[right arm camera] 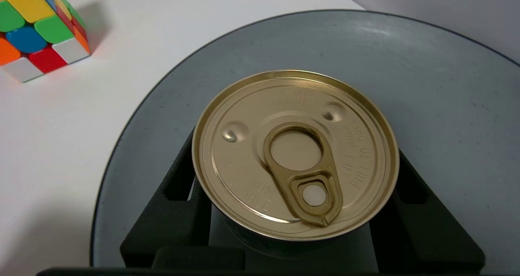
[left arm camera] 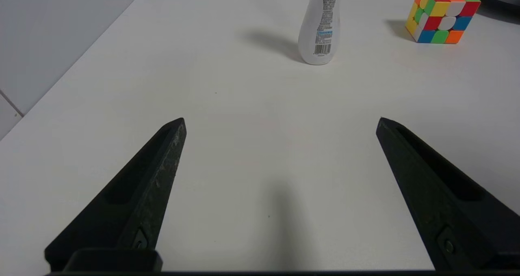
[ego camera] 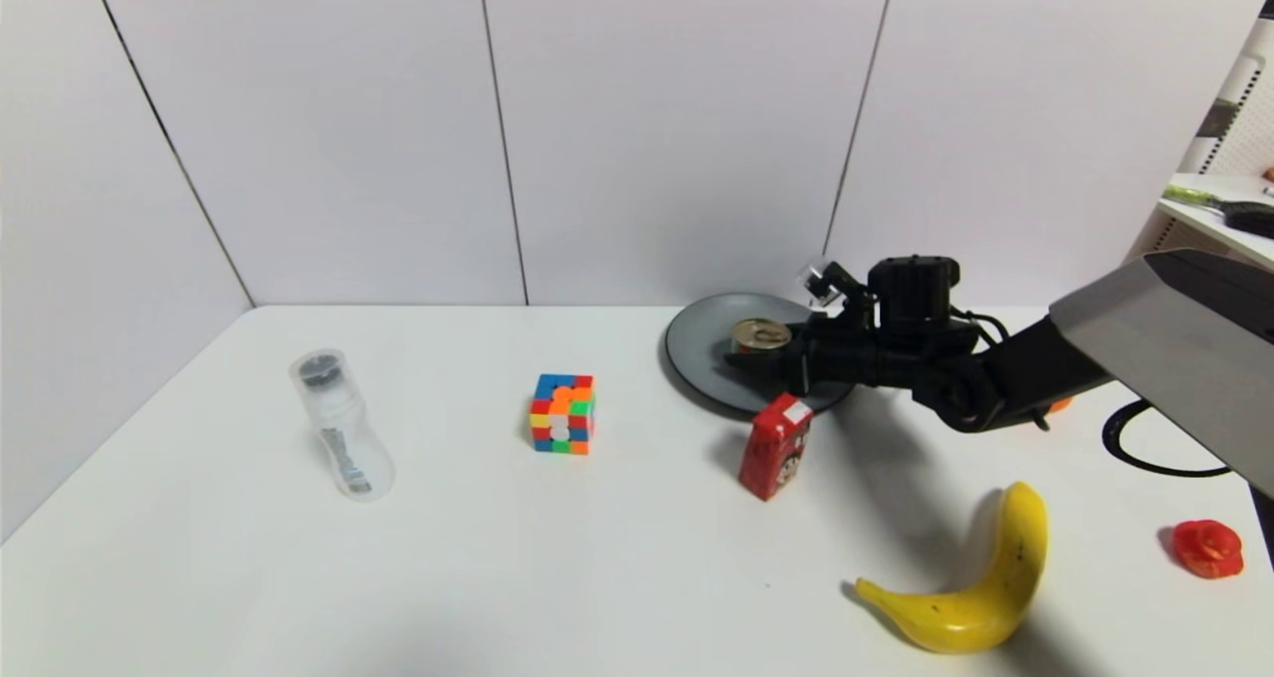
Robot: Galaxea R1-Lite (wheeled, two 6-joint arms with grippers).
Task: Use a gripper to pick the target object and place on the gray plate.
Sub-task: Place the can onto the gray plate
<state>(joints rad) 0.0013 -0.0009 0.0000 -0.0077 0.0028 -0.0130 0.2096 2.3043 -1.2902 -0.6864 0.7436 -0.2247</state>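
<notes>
Nearest the head camera lies the banana (ego camera: 970,585), with the red carton (ego camera: 775,447) beyond it, just in front of the gray plate (ego camera: 697,350). Right gripper (ego camera: 761,360) reaches level over the plate from its right side, fingers (right arm camera: 170,211) closed against the can (right arm camera: 295,152), which sits over the plate, contact unclear. Judged step: placing; next move is likely lower, release, withdraw clear of the carton. Left gripper (left arm camera: 280,123) is parked wide open, empty, well left of the plate.

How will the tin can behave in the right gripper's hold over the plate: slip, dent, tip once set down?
The tin can looks rigid metal, so denting seems unlikely. Its smooth round wall could slip between the right gripper's narrow fingers. It is short and wide, so it should probably stand steady on the gray plate, not tip or roll.
</notes>
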